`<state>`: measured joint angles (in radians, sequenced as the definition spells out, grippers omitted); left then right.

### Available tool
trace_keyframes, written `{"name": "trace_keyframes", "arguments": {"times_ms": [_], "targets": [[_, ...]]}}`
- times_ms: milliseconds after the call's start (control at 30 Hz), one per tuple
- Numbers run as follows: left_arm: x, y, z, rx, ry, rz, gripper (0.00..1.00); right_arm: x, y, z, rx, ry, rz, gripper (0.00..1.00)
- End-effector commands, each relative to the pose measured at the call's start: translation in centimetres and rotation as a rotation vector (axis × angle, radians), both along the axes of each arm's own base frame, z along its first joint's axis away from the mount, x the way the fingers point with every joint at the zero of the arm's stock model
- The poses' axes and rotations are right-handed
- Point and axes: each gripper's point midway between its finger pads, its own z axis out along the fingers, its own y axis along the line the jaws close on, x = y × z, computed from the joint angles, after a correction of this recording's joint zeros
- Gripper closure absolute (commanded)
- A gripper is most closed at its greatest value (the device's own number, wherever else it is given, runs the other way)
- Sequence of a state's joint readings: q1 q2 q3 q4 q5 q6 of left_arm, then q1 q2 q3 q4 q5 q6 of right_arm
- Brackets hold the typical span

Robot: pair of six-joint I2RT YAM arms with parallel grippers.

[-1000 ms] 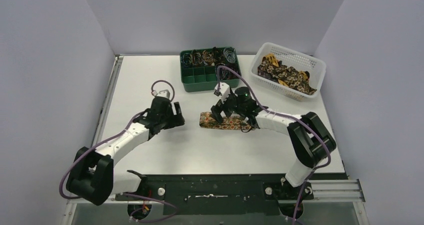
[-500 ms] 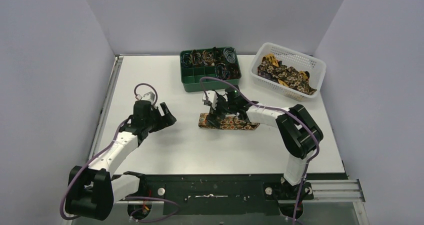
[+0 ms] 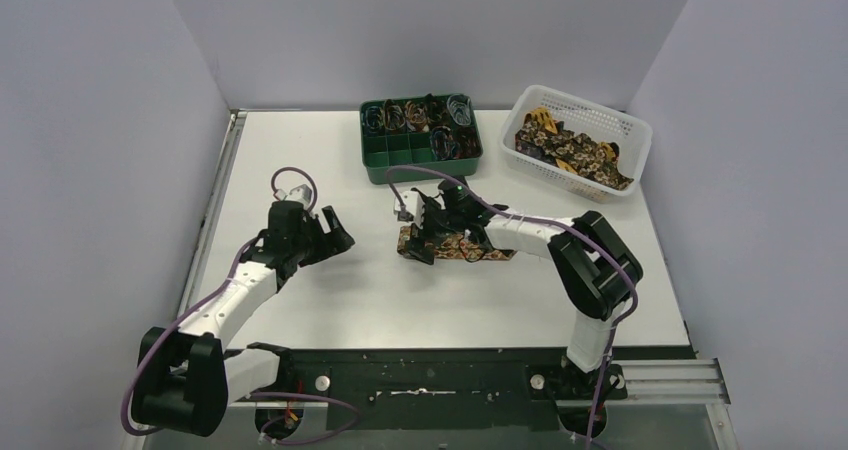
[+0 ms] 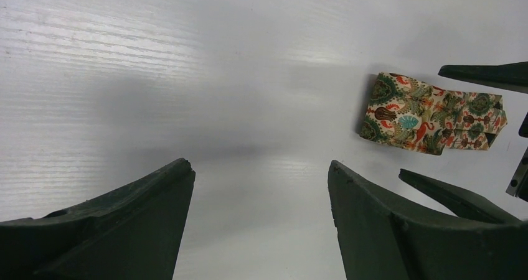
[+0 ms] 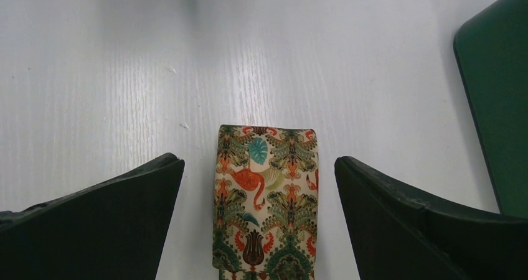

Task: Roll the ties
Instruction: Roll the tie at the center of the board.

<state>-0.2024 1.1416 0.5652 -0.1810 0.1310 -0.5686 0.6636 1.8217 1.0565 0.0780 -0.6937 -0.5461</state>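
A folded tie [image 3: 460, 248] in a floral print lies flat on the white table at the centre. In the right wrist view its end [image 5: 266, 199] lies between my two fingers, which do not touch it. My right gripper [image 3: 421, 240] is open and straddles the tie's left end. My left gripper [image 3: 330, 232] is open and empty, to the left of the tie; in its wrist view the tie [image 4: 429, 114] shows at the upper right. More ties are piled in a white basket [image 3: 628, 130] at the back right.
A green compartment tray [image 3: 395, 160] stands behind the tie, with coiled ties and thin wire loops in its back cells; its corner shows in the right wrist view [image 5: 498, 99]. The table's left rail [image 3: 215, 210] runs beside the left arm.
My right gripper has slid left along the tie to its left end. My left gripper drew back to the left, away from the tie, then held still.
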Motion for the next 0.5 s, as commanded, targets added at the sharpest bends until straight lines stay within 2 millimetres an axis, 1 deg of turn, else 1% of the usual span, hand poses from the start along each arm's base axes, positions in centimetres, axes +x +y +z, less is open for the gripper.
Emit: {"name": "trace_keyframes", "arguments": {"times_ms": [0, 33, 167, 233, 333, 467], "targets": [[1.0, -0.4, 1.1, -0.017, -0.048, -0.02, 0.24, 1.1, 1.0, 3.4, 0.048, -0.128, 0.02, 0.0], [1.0, -0.4, 1.1, -0.018, -0.047, -0.021, 0.24, 1.2, 1.0, 3.0, 0.035, -0.127, 0.019, 0.0], [1.0, -0.5, 1.1, -0.016, -0.044, -0.026, 0.24, 2.5, 0.2, 0.2, -0.054, -0.133, -0.024, 0.0], [1.0, -0.5, 1.1, -0.017, -0.049, -0.028, 0.24, 2.5, 0.5, -0.8, -0.089, -0.128, -0.002, 0.0], [1.1, -0.3, 0.9, -0.001, -0.039, -0.023, 0.24, 3.0, 0.8, -1.7, -0.106, -0.115, -0.004, 0.0], [1.2, -0.3, 0.9, 0.004, -0.032, -0.03, 0.24, 2.8, 1.2, -2.5, -0.11, -0.086, 0.029, 0.0]]}}
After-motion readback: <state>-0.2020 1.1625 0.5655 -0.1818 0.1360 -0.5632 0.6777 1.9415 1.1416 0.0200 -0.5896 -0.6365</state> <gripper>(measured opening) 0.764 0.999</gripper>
